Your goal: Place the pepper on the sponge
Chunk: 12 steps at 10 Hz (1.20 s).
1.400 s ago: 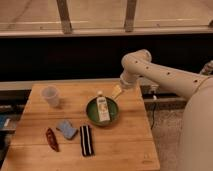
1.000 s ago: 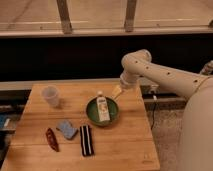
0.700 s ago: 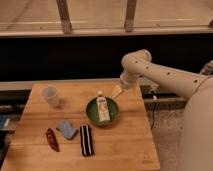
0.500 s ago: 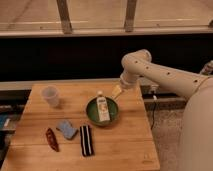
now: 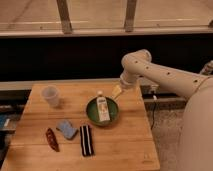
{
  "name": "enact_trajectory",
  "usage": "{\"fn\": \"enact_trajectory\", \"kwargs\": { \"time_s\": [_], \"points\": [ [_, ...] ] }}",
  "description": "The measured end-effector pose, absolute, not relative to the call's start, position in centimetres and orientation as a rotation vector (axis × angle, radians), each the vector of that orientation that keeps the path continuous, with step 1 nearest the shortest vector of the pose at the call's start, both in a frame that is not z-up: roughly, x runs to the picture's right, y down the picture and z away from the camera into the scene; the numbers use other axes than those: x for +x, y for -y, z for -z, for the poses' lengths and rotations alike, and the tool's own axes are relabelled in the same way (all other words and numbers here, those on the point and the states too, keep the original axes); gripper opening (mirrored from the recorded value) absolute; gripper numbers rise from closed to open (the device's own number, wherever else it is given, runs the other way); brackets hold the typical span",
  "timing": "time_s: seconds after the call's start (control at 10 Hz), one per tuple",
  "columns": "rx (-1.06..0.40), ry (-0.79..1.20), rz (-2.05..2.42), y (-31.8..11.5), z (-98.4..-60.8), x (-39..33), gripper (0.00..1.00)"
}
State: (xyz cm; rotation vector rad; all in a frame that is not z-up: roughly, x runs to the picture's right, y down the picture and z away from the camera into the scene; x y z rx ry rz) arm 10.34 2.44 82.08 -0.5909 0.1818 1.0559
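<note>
Table (image 5: 127, 147): wood, dark wall behind.
Front-left corner: pepper (image 5: 51, 139), sponge (image 5: 66, 129) just beside, striped strip (image 5: 86, 140).
Centre: green bowl (image 5: 89, 112) holding carton (image 5: 103, 108).
Gripper (image 5: 117, 91): near far edge; grip we cannot tell.

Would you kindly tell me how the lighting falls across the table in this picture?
Camera view: warm, even light on the table, no glare; pepper and sponge are evenly lit; the background band is dark; the end effector hangs lit above the table's rear edge, near the bowl.

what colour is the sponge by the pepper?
Light blue: the sponge, beside the pepper, camera view. The gripper hovers by the green bowl.
</note>
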Motion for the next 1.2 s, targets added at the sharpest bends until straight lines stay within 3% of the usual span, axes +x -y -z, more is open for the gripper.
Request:
{"fn": "enact_trajectory", "kwargs": {
  "time_s": [0.7, 1.2],
  "points": [
    [-0.583, -0.168, -1.04, -2.5, -81.6, 9.8, 0.8],
    [-0.57, -0.03, -0.955, -4.9, -77.4, -0.5, 0.8]
  ]
}}
